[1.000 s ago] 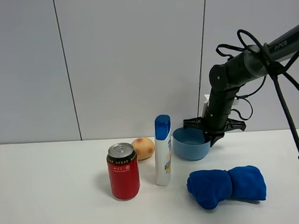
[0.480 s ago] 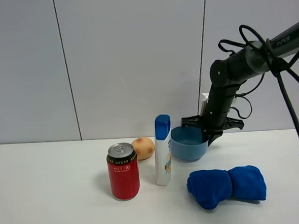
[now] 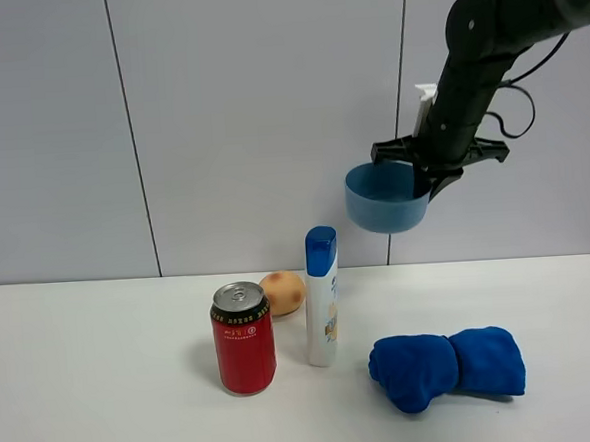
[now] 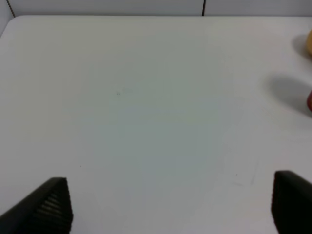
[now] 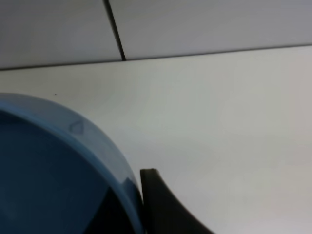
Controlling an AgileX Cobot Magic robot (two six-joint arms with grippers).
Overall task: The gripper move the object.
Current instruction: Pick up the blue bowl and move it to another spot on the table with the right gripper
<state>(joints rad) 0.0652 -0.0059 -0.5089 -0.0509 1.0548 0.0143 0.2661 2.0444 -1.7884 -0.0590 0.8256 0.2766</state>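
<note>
My right gripper (image 3: 428, 176) is shut on the rim of a blue bowl (image 3: 385, 197) and holds it high in the air, well above the white table (image 3: 105, 393). The bowl tilts slightly. In the right wrist view the bowl (image 5: 53, 170) fills one corner with one dark finger (image 5: 163, 204) outside its rim. My left gripper (image 4: 170, 207) is open over bare table; only its two dark fingertips (image 4: 46, 207) show. The left arm does not show in the exterior view.
On the table stand a red can (image 3: 244, 337), a white bottle with a blue cap (image 3: 322, 296) and a round orange-brown fruit (image 3: 282, 293) behind them. A blue cloth bundle (image 3: 447, 366) lies at the right front. A grey panelled wall (image 3: 218, 105) stands behind.
My right gripper has lifted the blue bowl from the table, behind the bottle, straight up to well above the bottle. The other things have not moved.
</note>
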